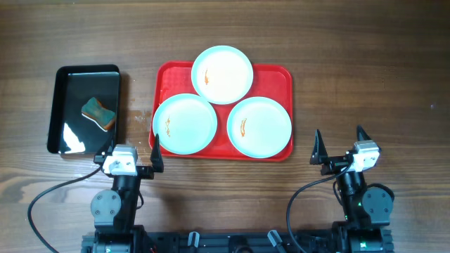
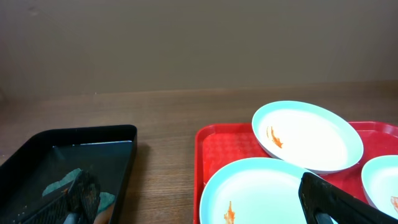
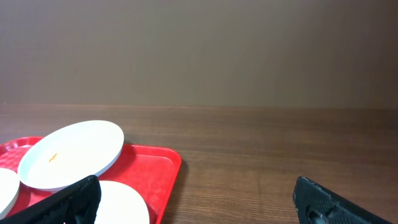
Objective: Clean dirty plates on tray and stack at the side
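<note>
Nearest the overhead lens are the two arms at the table's near edge. The left gripper (image 1: 128, 149) has its fingers spread wide and holds nothing. The right gripper (image 1: 339, 144) is spread the same way over the bare wooden table (image 1: 365, 63), also holding nothing. Beyond them lies the red tray (image 1: 278, 74) with three plates on it. The far plate (image 1: 222, 74) overhangs the tray's back edge, the left plate (image 1: 185, 124) overhangs its left edge, and the right plate (image 1: 259, 126) sits inside it. The three plates touch or nearly touch, and each carries an orange smear (image 1: 207, 76). Left of the red tray is a black tray (image 1: 88, 69) holding a teal sponge (image 1: 98, 114). From the left wrist, the two dark fingers (image 2: 78, 196) stand apart. The left plate (image 2: 261, 193) lies below between them, and the sponge (image 2: 62, 185) shows behind the left finger. From the right wrist, the fingers (image 3: 329, 202) are likewise apart. The red tray's corner (image 3: 165, 162) and the far plate (image 3: 71, 154) are off to the left, with bare wood ahead.
</note>
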You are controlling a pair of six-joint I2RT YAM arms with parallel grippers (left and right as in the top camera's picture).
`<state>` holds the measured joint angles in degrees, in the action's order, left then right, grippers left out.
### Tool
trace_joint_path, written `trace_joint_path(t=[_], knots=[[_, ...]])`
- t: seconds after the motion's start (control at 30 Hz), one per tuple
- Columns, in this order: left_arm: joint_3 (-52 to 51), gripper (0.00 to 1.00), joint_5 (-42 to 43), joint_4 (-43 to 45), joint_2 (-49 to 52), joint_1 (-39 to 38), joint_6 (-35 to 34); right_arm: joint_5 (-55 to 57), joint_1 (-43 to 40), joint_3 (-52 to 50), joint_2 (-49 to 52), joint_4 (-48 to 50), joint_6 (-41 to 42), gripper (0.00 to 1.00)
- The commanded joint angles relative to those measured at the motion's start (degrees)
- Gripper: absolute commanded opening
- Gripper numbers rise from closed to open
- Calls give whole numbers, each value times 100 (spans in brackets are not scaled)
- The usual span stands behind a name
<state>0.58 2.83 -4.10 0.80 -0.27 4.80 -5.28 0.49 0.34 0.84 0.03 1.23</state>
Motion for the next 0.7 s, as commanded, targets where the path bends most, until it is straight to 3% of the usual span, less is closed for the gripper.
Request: trace_joint_path(t=[0.0,0.67], knots=[[-26,100,-79,-28,-42,-22,-74,39,-9,-4,-42,13,28,100],[-26,100,-79,-26,-42,-22,-74,39,-9,-4,-42,13,28,100]])
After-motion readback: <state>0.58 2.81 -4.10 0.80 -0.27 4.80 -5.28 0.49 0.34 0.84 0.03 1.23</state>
